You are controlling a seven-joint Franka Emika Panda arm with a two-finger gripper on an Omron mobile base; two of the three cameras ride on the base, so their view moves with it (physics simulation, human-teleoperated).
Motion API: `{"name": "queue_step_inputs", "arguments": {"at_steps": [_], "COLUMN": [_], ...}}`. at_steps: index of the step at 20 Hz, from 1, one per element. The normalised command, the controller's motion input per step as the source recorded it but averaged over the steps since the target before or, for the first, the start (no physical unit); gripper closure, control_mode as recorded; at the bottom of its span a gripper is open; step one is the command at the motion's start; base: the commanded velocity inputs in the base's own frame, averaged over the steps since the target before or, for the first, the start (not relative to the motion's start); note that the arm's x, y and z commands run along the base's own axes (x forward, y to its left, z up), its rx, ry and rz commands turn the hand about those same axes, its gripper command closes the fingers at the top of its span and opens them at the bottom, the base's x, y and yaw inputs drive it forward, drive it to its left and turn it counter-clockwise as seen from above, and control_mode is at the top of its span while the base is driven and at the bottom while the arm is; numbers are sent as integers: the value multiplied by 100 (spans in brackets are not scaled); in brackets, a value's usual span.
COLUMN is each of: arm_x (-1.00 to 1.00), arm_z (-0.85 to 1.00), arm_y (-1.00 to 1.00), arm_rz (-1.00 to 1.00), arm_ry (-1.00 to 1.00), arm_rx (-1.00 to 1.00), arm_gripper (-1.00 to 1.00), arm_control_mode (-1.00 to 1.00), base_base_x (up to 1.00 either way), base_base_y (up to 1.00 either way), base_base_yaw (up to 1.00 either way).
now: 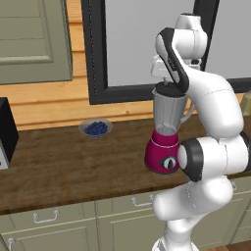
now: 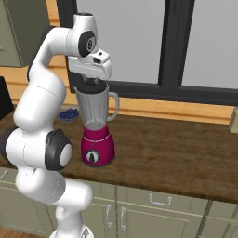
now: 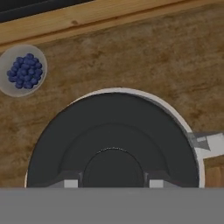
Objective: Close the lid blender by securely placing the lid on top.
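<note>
The blender (image 1: 164, 149) stands on the wooden counter (image 1: 73, 166): a magenta base with a dial under a tall clear jar (image 2: 95, 111) with a side handle. The black round lid (image 3: 113, 135) lies right at the jar's rim, centred over it, and a thin pale arc of rim (image 3: 183, 122) shows around it. My gripper (image 3: 113, 183) points straight down above the jar, shut on the lid's raised centre knob, one fingertip on each side. From the base the lid (image 2: 93, 84) is a dark cap under the hand (image 2: 90, 69).
A small bowl of blueberries (image 1: 95, 128) sits on the counter behind and left of the blender, near the wooden back wall. A black appliance (image 1: 6, 130) stands at the far left. A dark-framed window (image 1: 98, 59) rises behind the counter. Cabinet drawers (image 1: 46, 215) run below.
</note>
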Motion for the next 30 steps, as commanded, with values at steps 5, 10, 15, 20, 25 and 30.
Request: {"name": "queue_step_inputs", "arguments": {"at_steps": [5,10,15,20,25,30], "arm_x": [0,0,0,0,-3,-58], "arm_z": [-9,-4,-26,-7,1,17], "arm_y": [-4,-3,0,0,0,6], "arm_rz": [-3,-2,0,0,0,0], "arm_ry": [-10,-9,-1,-1,-4,-11], "arm_rx": [-7,-10,-4,0,0,-5], "arm_gripper": [100,100,100,-100,-100,-100], "arm_control_mode": [-100,-100,-100,-100,-100,-100], "base_base_x": [0,0,0,0,0,0], "base_base_y": [0,0,0,0,0,0], "base_base_yaw": [0,0,0,0,0,0]}}
